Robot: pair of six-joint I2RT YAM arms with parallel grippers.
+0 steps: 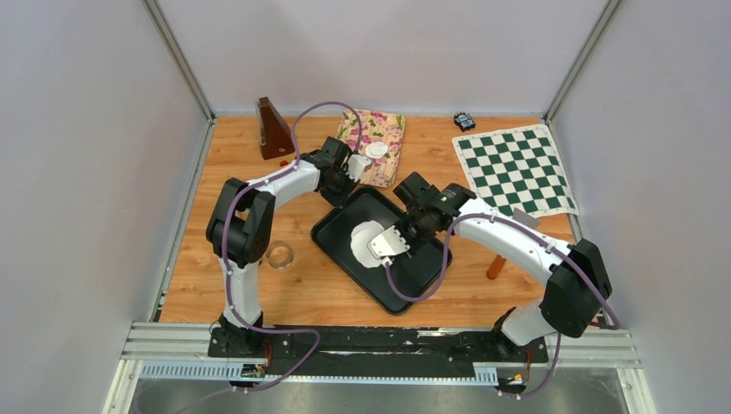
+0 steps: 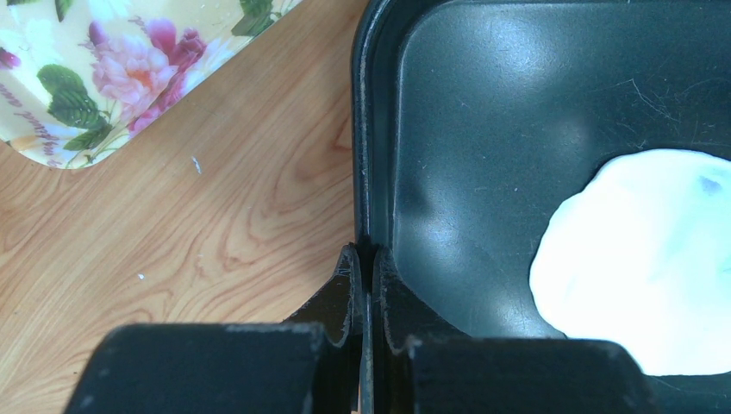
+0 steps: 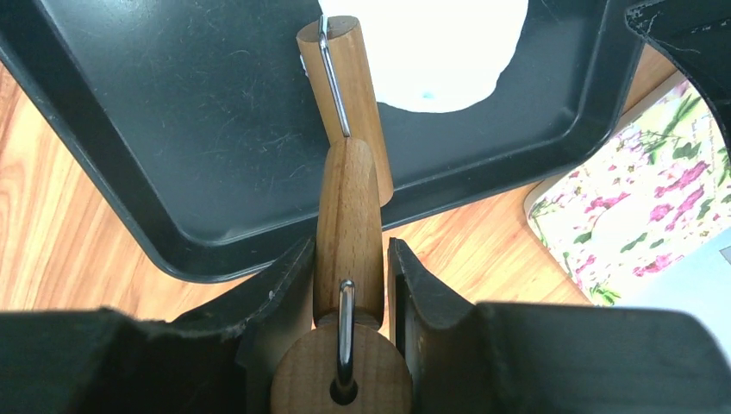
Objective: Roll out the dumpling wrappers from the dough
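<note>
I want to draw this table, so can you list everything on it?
tray: one, black, table middle
dough: one piece, white, in tray
roller: one, wooden, over tray
plate: one, flowered, behind tray
wrapper: one, white, on plate
ring: one, clear, left of tray
metronome: one, brown, back left
chessboard: one, green-white, back right
gadget: one, black, back edge
stick: one, orange-brown, right of tray
left end effector: one, black, shut on tray rim
right end effector: one, black, holding roller

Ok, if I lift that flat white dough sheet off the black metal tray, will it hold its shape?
Probably not. The flat white dough sheet looks thin, with soft uneven edges, so it would likely flop and stretch. It lies flush on the black metal tray, so it may cling rather than slide when pushed.
</note>
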